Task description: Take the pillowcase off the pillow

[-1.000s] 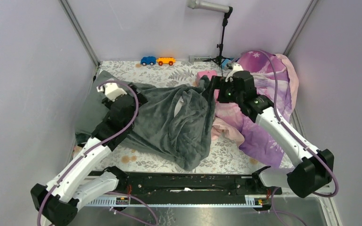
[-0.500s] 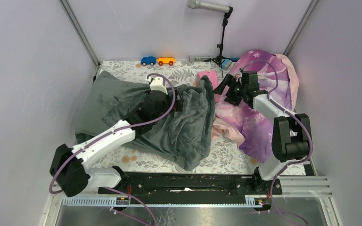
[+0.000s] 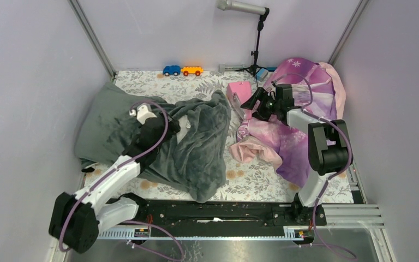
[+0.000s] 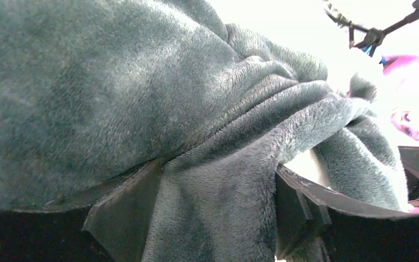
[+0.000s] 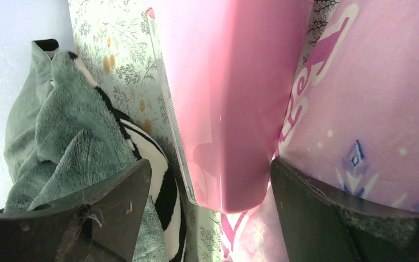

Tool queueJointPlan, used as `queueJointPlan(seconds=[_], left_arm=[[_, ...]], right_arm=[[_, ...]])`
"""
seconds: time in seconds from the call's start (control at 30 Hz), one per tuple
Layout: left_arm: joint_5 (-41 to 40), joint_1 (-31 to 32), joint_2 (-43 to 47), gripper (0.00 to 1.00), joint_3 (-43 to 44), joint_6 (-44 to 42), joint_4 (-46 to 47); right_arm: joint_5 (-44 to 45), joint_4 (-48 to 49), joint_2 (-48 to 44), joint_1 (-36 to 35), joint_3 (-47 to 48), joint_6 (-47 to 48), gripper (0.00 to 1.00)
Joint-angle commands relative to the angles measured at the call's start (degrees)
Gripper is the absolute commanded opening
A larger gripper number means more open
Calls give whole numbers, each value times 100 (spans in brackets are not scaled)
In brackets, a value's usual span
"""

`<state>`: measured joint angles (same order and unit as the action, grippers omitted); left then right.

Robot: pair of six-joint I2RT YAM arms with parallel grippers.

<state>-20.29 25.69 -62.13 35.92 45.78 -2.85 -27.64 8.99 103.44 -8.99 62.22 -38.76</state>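
The dark grey-green plush pillowcase (image 3: 196, 147) lies bunched over the left half of the table and covers most of the pillow. Only a small white patch of pillow (image 3: 181, 134) shows at its folds. My left gripper (image 3: 172, 123) rests on top of the pillowcase. In the left wrist view the jaws of this gripper (image 4: 218, 213) stand wide apart, and a thick fold of the pillowcase (image 4: 142, 82) fills the gap and touches both fingers. My right gripper (image 3: 251, 102) is open and empty. Its jaws (image 5: 211, 213) frame the corner of a pink box (image 5: 223, 82).
The pink box (image 3: 239, 90) stands at the back middle. Purple-pink princess-print fabric (image 3: 300, 131) is heaped at the right. A blue toy car (image 3: 171, 70) and an orange one (image 3: 191, 70) sit at the back edge. A microphone stand (image 3: 256, 49) rises behind the box.
My right gripper turned and came down by the pink box. My left gripper reached right, then came back left. The pillowcase bundle shifted left.
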Motion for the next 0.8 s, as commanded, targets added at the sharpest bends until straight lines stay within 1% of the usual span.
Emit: queueJointPlan(seconds=[0.0,0.23,0.3,0.33,0.43,0.5,0.6,0.7,0.77], left_arm=[[-837,-171,466,74,-392,204,-597],[-777,-170,530,75,-322,165,-692],[-765,-170,564,75,-335,147,-695],[-764,-170,579,75,-346,142,-696],[-770,-170,643,75,-337,92,-686],[-772,-170,654,75,-324,74,-688],[-773,-170,657,75,-316,57,-690],[-774,-170,690,75,-322,54,-688],[-818,-170,731,75,-331,50,-698]], right_arm=[[-401,373,273,-118,-179,-347,86],[-617,1175,519,-128,-384,-1060,82],[-645,1181,558,-141,-363,-1141,82],[-591,1082,560,-157,-334,-1109,84],[177,330,448,-316,-165,-572,99],[664,-21,398,-453,-115,-300,100],[1165,-201,547,-562,-59,-159,100],[2303,-798,625,-922,251,416,100],[2647,-863,645,-1133,347,627,100]])
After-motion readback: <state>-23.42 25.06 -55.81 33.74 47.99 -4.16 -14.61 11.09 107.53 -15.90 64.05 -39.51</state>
